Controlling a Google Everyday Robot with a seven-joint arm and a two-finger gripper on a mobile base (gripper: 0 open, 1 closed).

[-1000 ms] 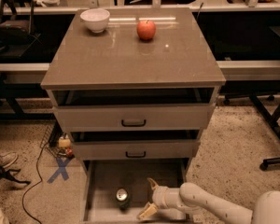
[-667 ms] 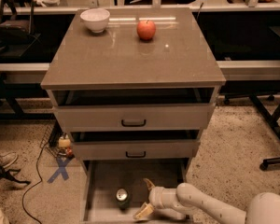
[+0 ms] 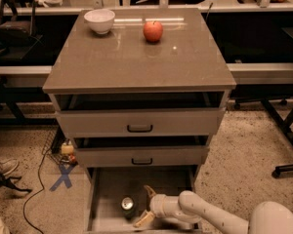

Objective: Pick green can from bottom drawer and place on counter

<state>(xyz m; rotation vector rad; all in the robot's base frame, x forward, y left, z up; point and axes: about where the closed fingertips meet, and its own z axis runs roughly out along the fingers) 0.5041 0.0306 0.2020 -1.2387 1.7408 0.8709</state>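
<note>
The green can (image 3: 128, 204) stands upright on the floor of the pulled-out bottom drawer (image 3: 107, 179), left of centre, its silver top facing up. My gripper (image 3: 145, 206) is inside the drawer just right of the can, fingers spread open, one finger above and one below, with the can just left of the gap. The white arm runs off to the lower right. The counter (image 3: 136, 57) is the glossy grey-brown top of the cabinet above.
A white bowl (image 3: 99, 20) and a red apple (image 3: 153, 31) sit at the back of the counter. Two upper drawers with black handles (image 3: 140, 127) are partly pulled out above the bottom drawer. A cable and blue X mark (image 3: 63, 176) lie on the floor at left.
My gripper has moved left across the bottom drawer, closer to the green can. The can has not moved.
</note>
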